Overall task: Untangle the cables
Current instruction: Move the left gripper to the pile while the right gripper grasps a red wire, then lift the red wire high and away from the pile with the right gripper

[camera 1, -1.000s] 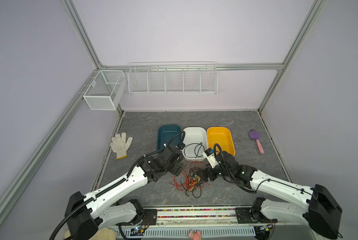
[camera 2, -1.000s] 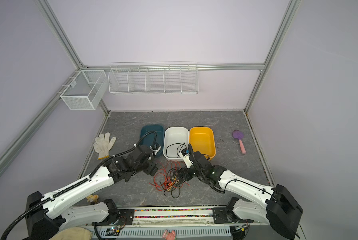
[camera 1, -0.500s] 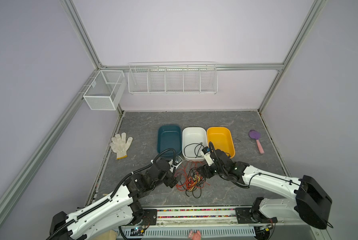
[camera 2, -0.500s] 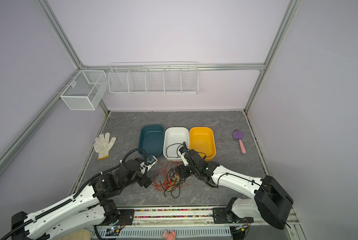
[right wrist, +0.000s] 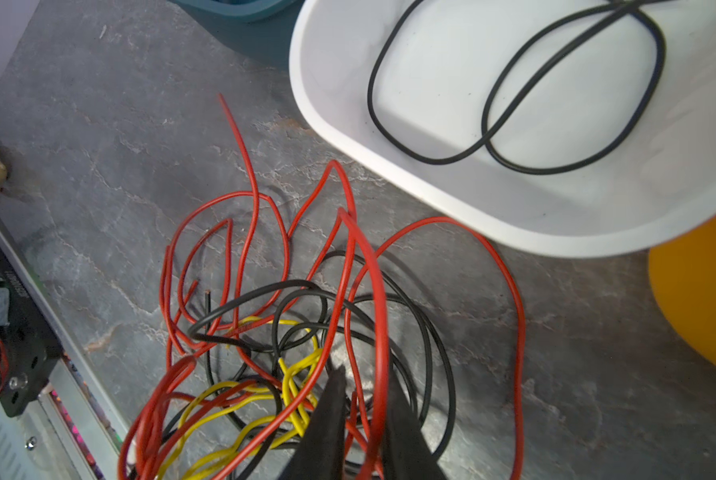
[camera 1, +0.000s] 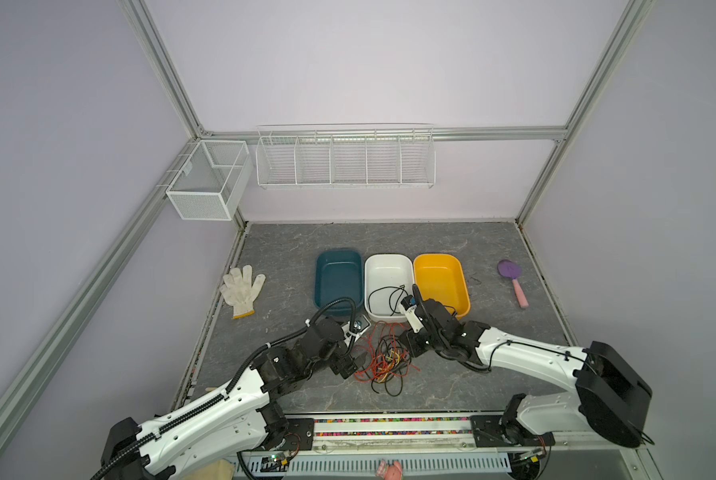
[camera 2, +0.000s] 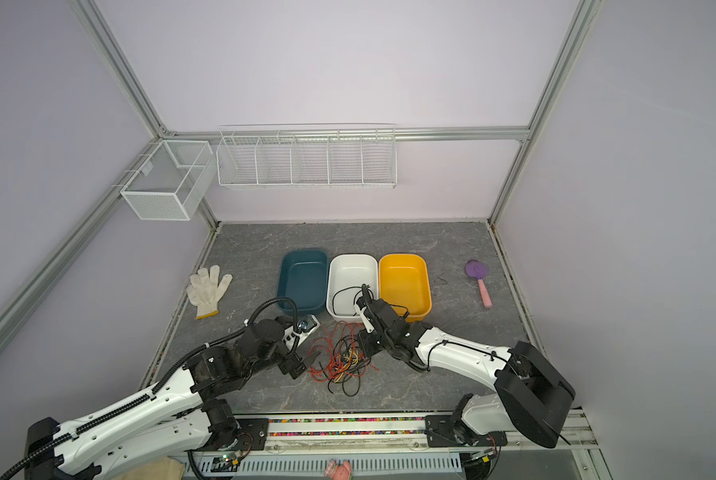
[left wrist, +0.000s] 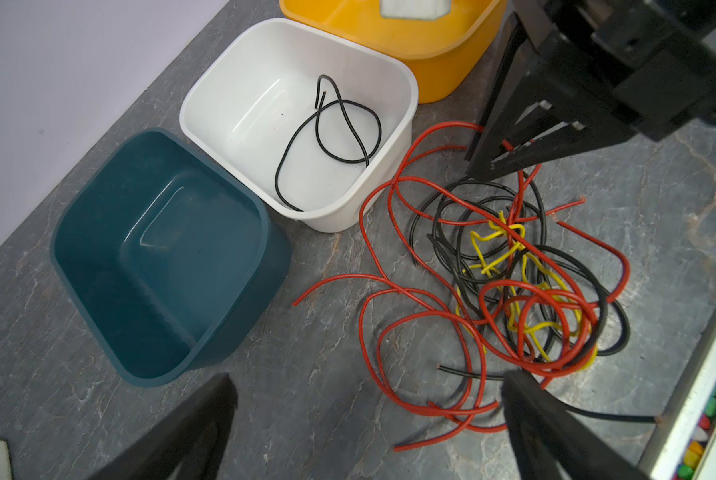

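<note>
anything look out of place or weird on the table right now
A white glove lies near the table's left edge and a purple-headed, pink-handled utensil near the right; neither belongs with cable sorting. The cables in front of the white bin are tangled. Nothing spilled or damaged.

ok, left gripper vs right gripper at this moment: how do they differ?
The left gripper stands wide open and grips nothing; the right gripper has its fingers close together on a red cable. In both top views the left gripper sits at the left edge of the tangle of cables, while the right gripper reaches into its right side. Both point down at the same tangle.
</note>
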Available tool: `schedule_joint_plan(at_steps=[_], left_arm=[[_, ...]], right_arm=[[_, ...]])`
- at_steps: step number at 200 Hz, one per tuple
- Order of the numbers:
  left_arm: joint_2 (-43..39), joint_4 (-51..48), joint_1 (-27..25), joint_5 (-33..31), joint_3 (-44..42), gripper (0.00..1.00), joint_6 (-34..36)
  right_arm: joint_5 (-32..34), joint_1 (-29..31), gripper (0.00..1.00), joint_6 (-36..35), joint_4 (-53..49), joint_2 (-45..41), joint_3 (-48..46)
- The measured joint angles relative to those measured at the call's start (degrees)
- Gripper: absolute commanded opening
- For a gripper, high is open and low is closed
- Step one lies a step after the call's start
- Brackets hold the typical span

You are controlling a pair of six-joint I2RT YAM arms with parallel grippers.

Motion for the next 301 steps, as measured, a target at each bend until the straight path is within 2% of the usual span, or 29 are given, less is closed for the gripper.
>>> schedule_joint_plan(at_steps=[14, 70, 142, 213, 301], left_arm=[[0.17, 0.28, 0.00, -0.39, 0.00, 1.00, -0.02], [0.35, 1.42, 0.00, -2.89, -0.09, 1.00, 0.00], [0.39, 2.62, 0.00, -5.62, -0.68, 1.00, 0.85], [0.37, 3.04, -0.31, -7.08, -0.68, 1.00, 1.03], [0.55, 3.13, -0.70, -7.06, -1.05, 1.00, 1.05]], right_arm=[[-0.07, 0.00, 0.07, -0.33, -0.63, -0.35, 0.76], [0.26, 0.00, 0.07, -1.03, -5.25, -6.73, 3.85], [0.85, 0.00, 0.07, -2.95, -13.31, -13.35, 13.05], [2.25, 0.07, 0.07, -5.40, -20.20, -15.10, 25.49], [2.27, 0.24, 0.06, -6.27, -23.71, -15.34, 38.07]])
